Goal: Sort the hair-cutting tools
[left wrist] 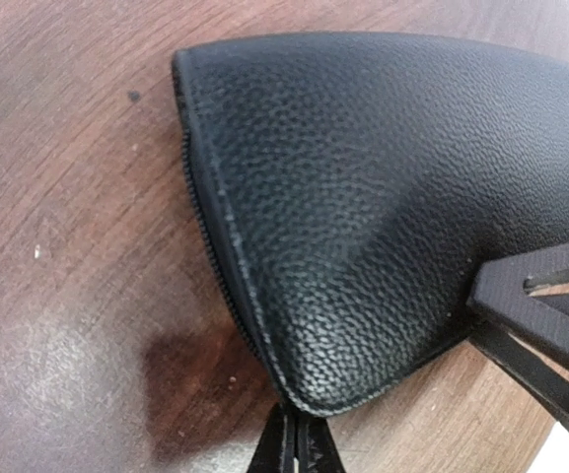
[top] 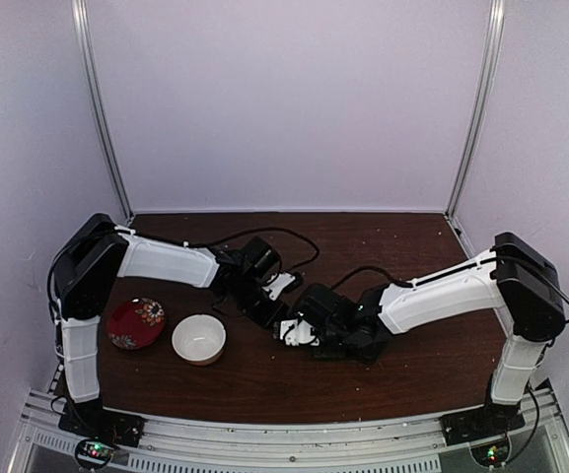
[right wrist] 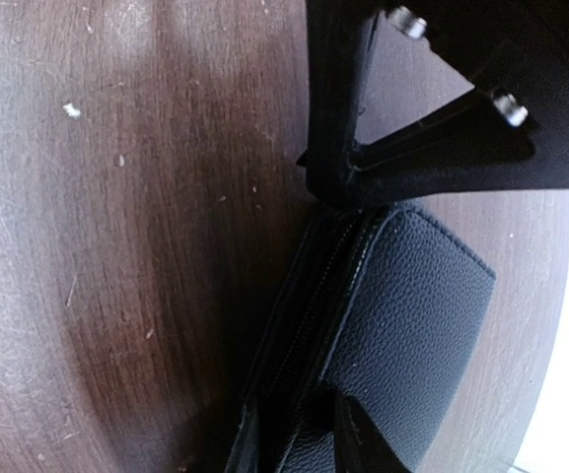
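pouch (left wrist: 383, 197): contents unseen | left end effector (left wrist: 397, 367), right end effector (right wrist: 343, 305): both gripping it

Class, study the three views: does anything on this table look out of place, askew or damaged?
Nothing is spilled or broken. The black pouch bulges upward from the table where the left gripper pinches it, and its zip edge looks closed. No scissors show in any view.

No text, label, brand, number or sign can be read anywhere here.
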{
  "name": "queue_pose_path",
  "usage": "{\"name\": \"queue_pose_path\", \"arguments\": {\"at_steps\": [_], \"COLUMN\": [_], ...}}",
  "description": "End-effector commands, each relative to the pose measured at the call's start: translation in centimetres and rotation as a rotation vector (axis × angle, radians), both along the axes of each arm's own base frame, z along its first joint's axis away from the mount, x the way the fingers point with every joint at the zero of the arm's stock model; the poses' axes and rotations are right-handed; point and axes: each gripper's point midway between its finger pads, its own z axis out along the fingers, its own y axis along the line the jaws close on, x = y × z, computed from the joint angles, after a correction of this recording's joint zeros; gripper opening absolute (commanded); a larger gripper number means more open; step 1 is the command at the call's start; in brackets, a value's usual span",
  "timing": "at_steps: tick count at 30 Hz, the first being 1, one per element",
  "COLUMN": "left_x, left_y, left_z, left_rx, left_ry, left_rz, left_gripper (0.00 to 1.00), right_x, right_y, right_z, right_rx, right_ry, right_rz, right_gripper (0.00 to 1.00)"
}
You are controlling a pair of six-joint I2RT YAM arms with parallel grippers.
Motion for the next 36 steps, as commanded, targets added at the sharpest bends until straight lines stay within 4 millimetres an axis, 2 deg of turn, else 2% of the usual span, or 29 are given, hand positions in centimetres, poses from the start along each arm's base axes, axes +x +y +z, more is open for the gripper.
{"name": "queue_pose_path", "arguments": {"at_steps": [1, 4, 8, 11, 16, 17, 20, 23, 25, 28, 30, 33, 36], "left_x": [-2.8, -2.8, -4.6, -5.1, -4.0, -4.0, -5.9, -7.2, -7.6, -8.1, -8.3, -7.3, -6.2], "left_y": [-5.3, -6.6, -7.5, -6.0, -0.9, -1.1, -4.8, -6.9, -7.6, -8.6, -8.8, -7.6, -5.8], "left_z": [2.2, 3.3, 4.4, 4.0, 1.7, 1.9, 4.2, 4.9, 3.5, 2.9, 3.2, 3.0, 3.2], "left_rx": [-0.140, -0.199, -0.259, -0.173, 0.075, 0.053, -0.185, -0.227, -0.200, -0.200, -0.208, -0.126, -0.040], "left_ry": [0.056, 0.082, 0.135, 0.113, 0.035, 0.034, 0.082, 0.118, 0.155, 0.184, 0.183, 0.115, 0.025], "left_rz": [-0.053, -0.049, -0.083, -0.063, 0.057, 0.061, -0.023, -0.073, -0.074, -0.077, -0.085, -0.069, -0.054], "left_gripper": [0.00, 0.00, 0.00, 0.00, 0.00, 0.00, 0.00, 0.00, 0.00, 0.00, 0.00, 0.00, 0.00], "right_x": [1.4, 1.5, 1.9, 2.8, 3.3, 3.3, 3.0, 2.9, 3.1, 3.2, 3.0, 1.8, 0.3], "right_y": [0.6, 0.6, 0.3, -0.2, -1.1, -1.2, -1.1, -0.8, -0.6, -0.3, -0.4, -0.7, -1.5], "right_z": [0.5, 1.1, 1.7, 1.5, 1.3, 1.4, 1.5, 1.7, 1.8, 1.8, 1.4, 1.0, 2.6], "right_rx": [0.098, 0.119, 0.121, 0.112, 0.119, 0.125, 0.139, 0.158, 0.169, 0.172, 0.156, 0.126, 0.145], "right_ry": [0.046, 0.035, 0.008, 0.002, 0.009, 0.018, 0.044, 0.065, 0.073, 0.078, 0.088, 0.143, 0.169], "right_rz": [-0.119, -0.120, -0.129, -0.154, -0.182, -0.185, -0.185, -0.188, -0.192, -0.189, -0.181, -0.133, -0.079], "right_gripper": [0.26, 0.26, 0.26, 0.26, 0.26, 0.26, 0.26, 0.27, 0.27, 0.27, 0.29, 0.36, 0.45]}}
